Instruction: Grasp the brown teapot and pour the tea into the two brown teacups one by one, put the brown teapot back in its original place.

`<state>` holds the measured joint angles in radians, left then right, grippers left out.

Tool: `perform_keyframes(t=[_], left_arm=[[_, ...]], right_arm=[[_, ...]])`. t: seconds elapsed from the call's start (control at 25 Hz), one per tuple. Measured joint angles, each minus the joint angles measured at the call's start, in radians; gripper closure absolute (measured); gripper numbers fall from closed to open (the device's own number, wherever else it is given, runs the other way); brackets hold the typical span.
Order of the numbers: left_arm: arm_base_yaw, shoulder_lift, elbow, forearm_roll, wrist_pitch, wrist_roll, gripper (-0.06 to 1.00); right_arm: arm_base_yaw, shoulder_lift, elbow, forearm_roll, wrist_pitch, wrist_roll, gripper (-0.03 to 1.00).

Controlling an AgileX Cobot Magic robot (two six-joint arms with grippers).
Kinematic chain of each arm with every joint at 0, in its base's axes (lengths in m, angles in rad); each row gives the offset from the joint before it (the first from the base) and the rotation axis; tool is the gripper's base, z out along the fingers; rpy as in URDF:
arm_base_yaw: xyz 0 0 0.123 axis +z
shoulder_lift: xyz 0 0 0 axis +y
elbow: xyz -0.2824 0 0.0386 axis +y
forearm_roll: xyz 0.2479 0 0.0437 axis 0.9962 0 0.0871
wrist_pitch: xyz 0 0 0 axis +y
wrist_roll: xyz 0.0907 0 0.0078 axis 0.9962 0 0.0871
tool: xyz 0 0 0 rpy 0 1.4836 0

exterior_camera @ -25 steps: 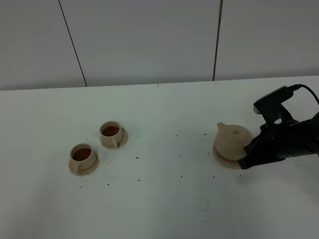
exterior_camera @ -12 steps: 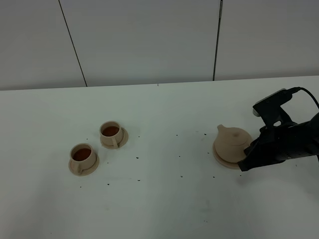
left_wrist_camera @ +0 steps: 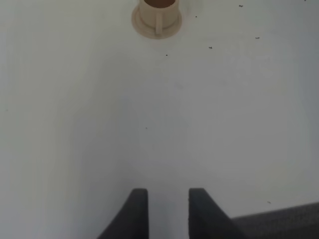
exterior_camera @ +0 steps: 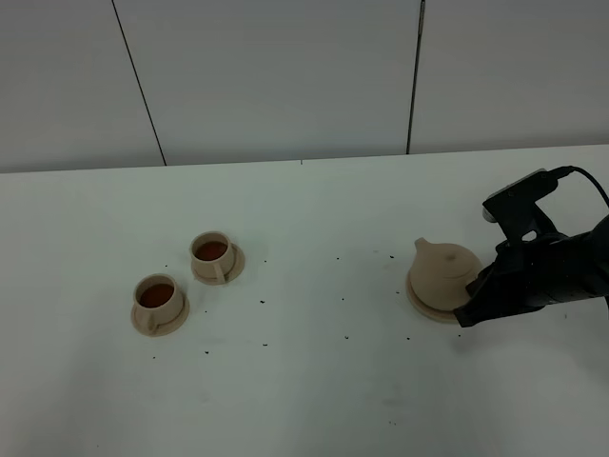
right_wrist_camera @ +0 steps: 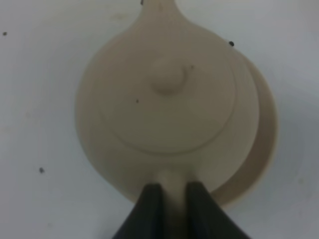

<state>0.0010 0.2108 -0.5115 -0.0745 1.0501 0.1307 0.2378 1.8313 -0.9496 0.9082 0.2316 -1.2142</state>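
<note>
The brown teapot [exterior_camera: 442,269] is over the round tan plate [exterior_camera: 425,308] at the right of the table, spout pointing to the far left. In the right wrist view the teapot [right_wrist_camera: 169,109] is offset from the plate [right_wrist_camera: 266,144], and I cannot tell if it rests on it. My right gripper [exterior_camera: 473,305] is shut on the loop handle, which shows between its dark fingers [right_wrist_camera: 149,204]. The two brown teacups [exterior_camera: 211,252] [exterior_camera: 157,295] stand on saucers at the left, each holding dark tea. My left gripper [left_wrist_camera: 168,211] is open over bare table, with one teacup [left_wrist_camera: 158,9] far ahead.
Small dark specks are scattered over the white table [exterior_camera: 314,381]. A grey wall with dark seams [exterior_camera: 415,76] runs behind the table's far edge. The right arm's black body and cable [exterior_camera: 561,267] lie at the right edge of the exterior view.
The right gripper and the teapot have sunk slightly toward the plate since a second ago. Over the last half second nothing visibly moved.
</note>
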Motion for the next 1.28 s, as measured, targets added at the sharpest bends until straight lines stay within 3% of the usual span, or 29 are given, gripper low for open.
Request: perform_keyframes(t=[0.64, 1.28], left_arm=[[0.0, 0.0, 0.0, 0.0, 0.0, 0.0, 0.68], [0.0, 0.0, 0.0, 0.0, 0.0, 0.0, 0.68]], right_arm=[[0.0, 0.0, 0.0, 0.0, -0.002, 0.002, 0.87], [0.0, 0.0, 0.0, 0.005, -0.01, 0.019, 0.72]])
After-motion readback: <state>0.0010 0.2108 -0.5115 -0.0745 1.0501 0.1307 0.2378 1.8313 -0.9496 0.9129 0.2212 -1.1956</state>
